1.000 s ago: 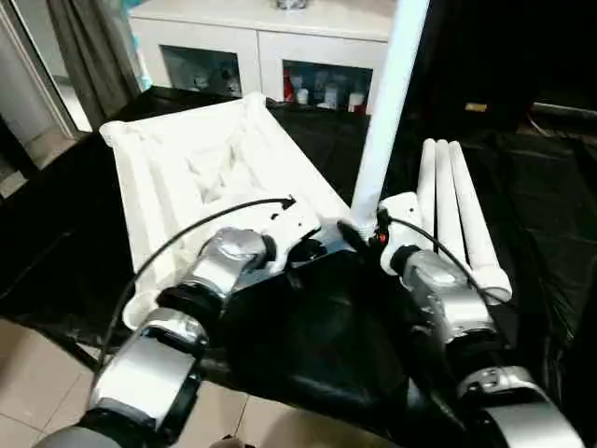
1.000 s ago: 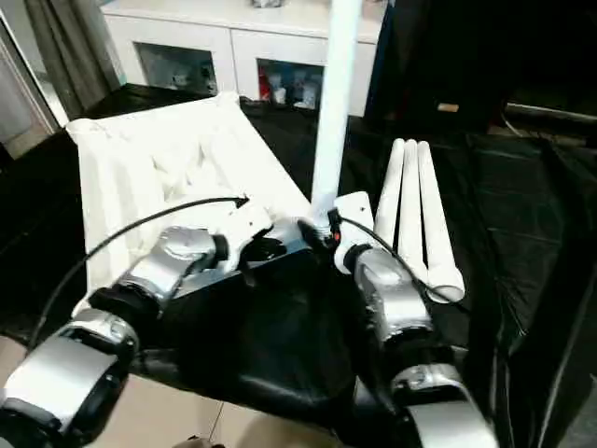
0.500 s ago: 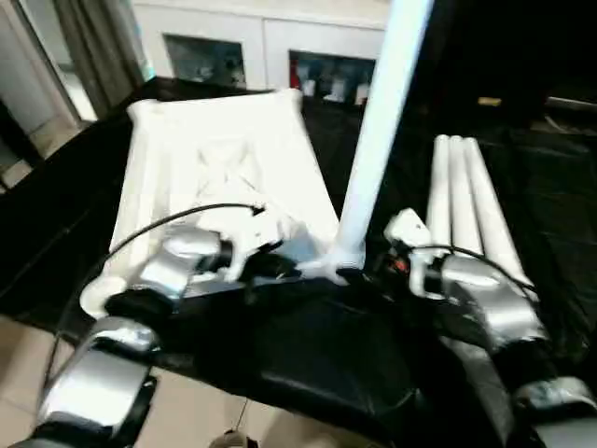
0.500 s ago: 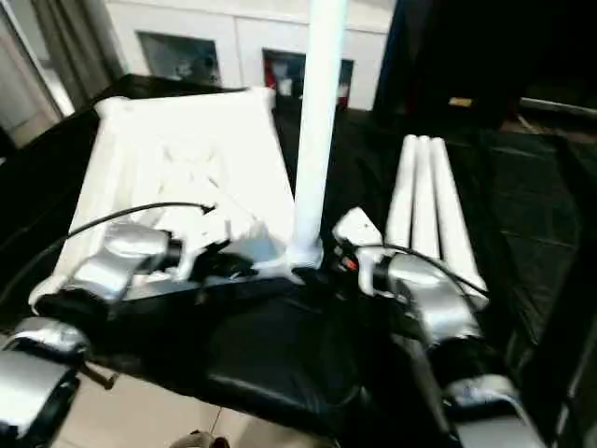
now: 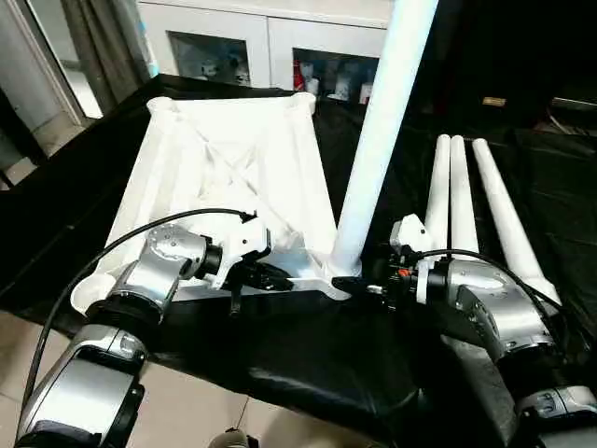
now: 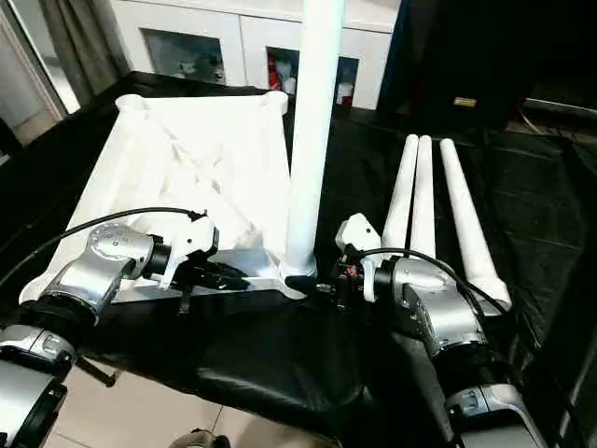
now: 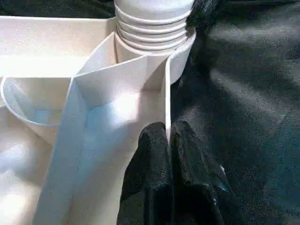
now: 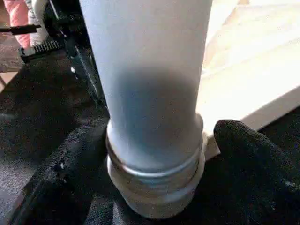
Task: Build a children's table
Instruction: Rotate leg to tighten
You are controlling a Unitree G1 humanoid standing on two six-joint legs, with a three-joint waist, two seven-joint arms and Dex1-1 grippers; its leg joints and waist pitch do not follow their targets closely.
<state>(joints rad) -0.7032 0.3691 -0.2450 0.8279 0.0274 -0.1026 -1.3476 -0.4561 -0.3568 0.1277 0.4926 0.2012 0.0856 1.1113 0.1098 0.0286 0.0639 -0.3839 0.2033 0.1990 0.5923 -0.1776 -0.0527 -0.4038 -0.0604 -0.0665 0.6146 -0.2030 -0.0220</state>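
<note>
Right claw (image 8: 154, 154) now straddling leg (image 5: 382, 140) base

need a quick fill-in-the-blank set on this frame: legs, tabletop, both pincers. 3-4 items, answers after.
1. The tabletop lies with its ribbed underside facing ____.
2. ____ loose legs lie side by side on the black cloth.
3. The left pincer is shut on the tabletop's thin ____.
4. The right pincer has a finger on each side of the ____ leg at its threaded base.

Answers: up; Three; edge wall; upright
</note>
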